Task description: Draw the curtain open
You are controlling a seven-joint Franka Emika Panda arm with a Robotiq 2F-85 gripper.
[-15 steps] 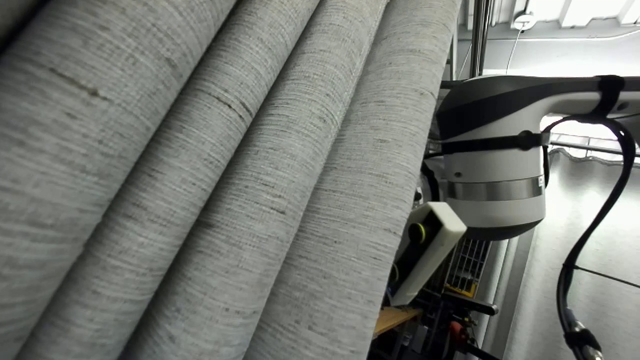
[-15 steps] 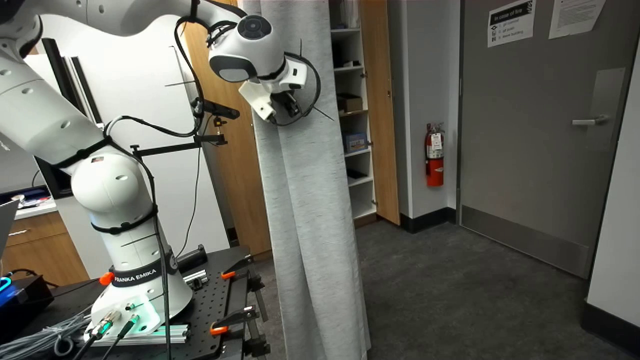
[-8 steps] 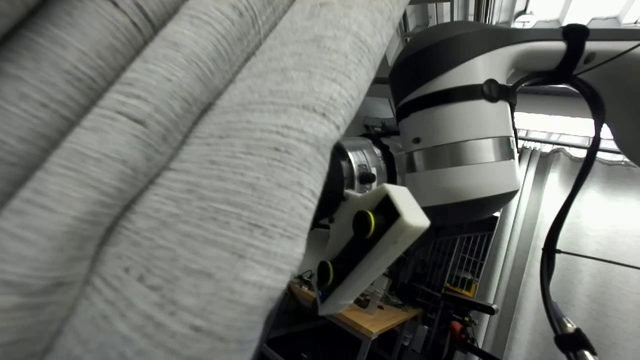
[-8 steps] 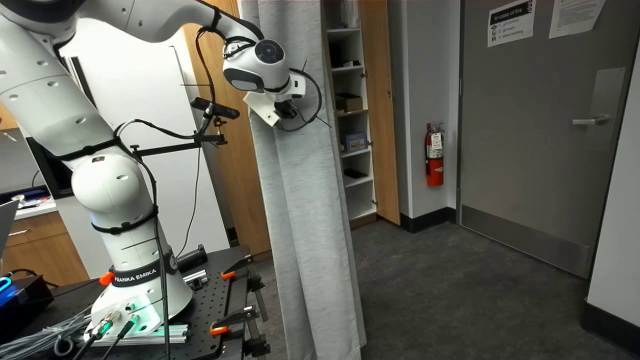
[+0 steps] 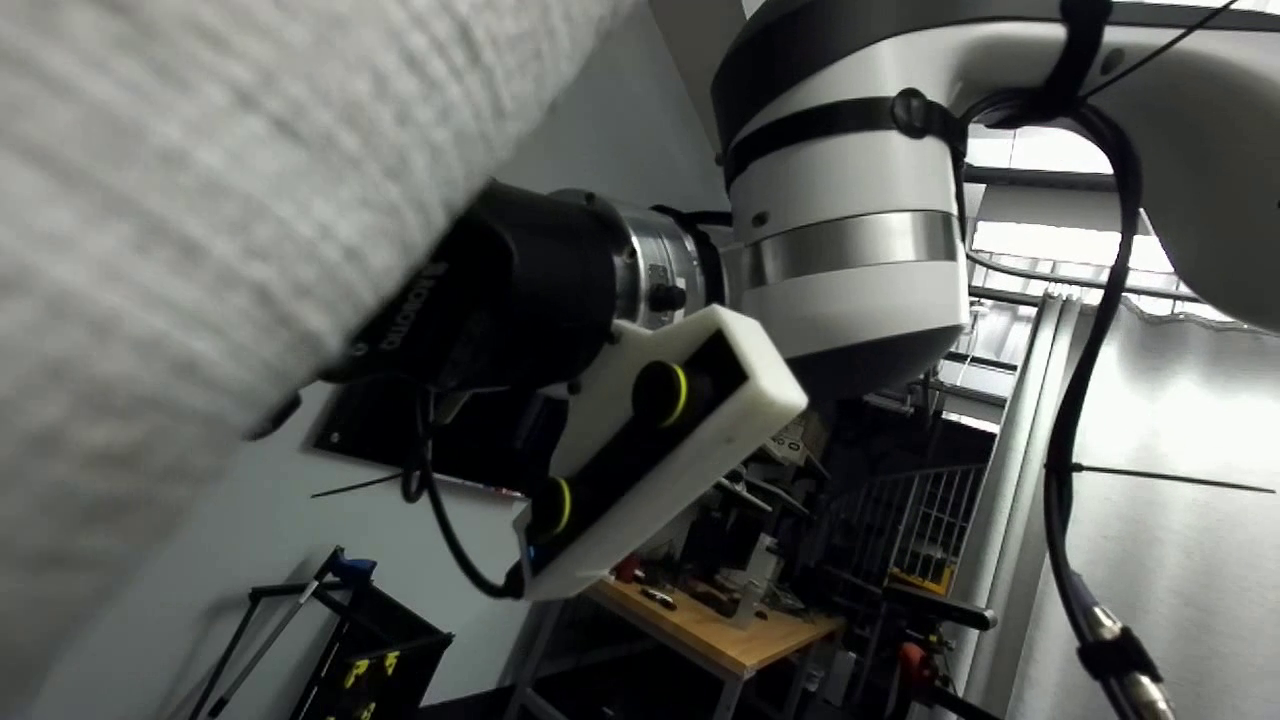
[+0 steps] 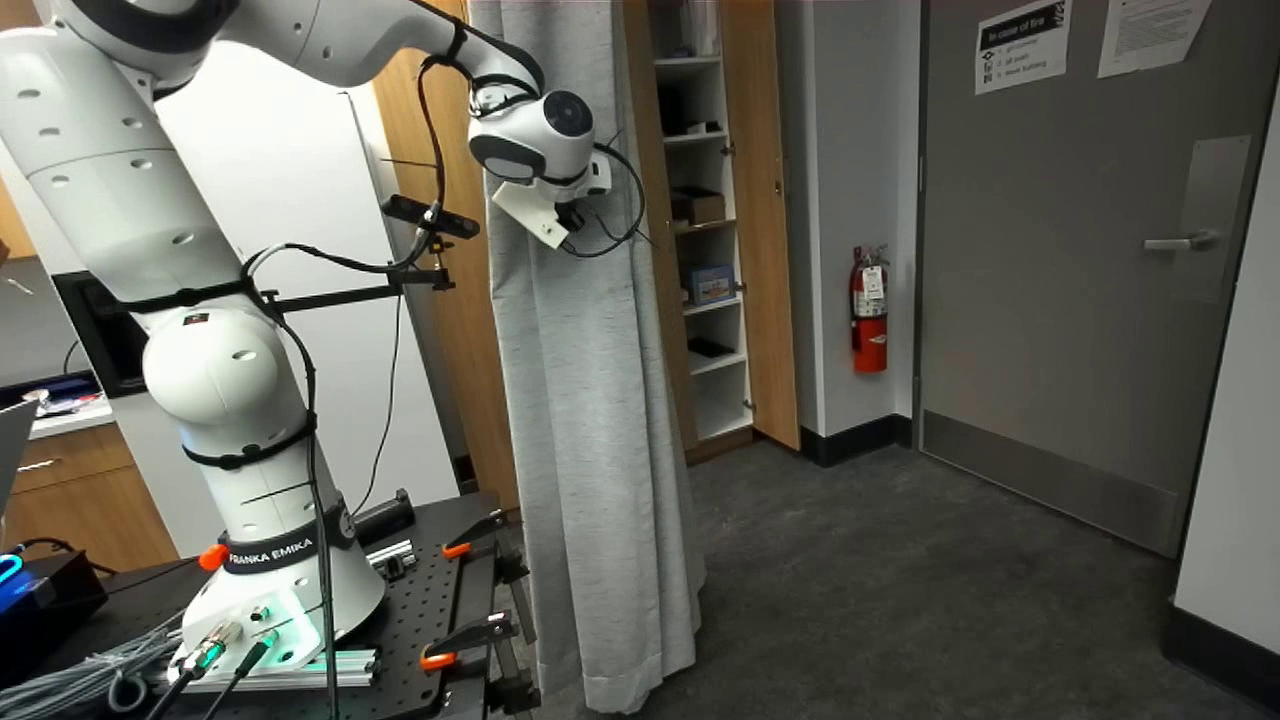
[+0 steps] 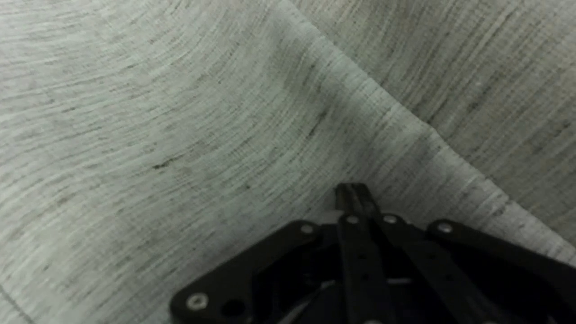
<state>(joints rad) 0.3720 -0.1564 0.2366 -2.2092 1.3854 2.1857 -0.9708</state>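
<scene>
The curtain is light grey woven cloth in folds. It hangs beside the arm in an exterior view [image 6: 590, 420] and fills the left part of an exterior view [image 5: 220, 180], blurred. In the wrist view the curtain [image 7: 216, 112] fills the background, with a fold edge running diagonally at the right. My gripper [image 7: 354, 186] has its two fingers together, tips against or very close to the cloth. No cloth shows clearly between the fingers. In an exterior view the black gripper body [image 5: 500, 290] is beside the curtain's edge, and the fingers are mostly hidden by cloth.
A cabinet with shelves [image 6: 705, 270] and an open wooden door [image 6: 760, 250] stands behind the curtain. A fire extinguisher [image 6: 869, 310] hangs on the wall near a grey door [image 6: 1080, 260]. A camera on a bracket [image 6: 432, 216] stands near the arm. A wooden desk [image 5: 740, 640] is farther back.
The arm has moved toward the nearer camera, taking the curtain's free edge left in both exterior views. The curtain is narrower and more bunched, uncovering the gripper body, the desk and more cabinet.
</scene>
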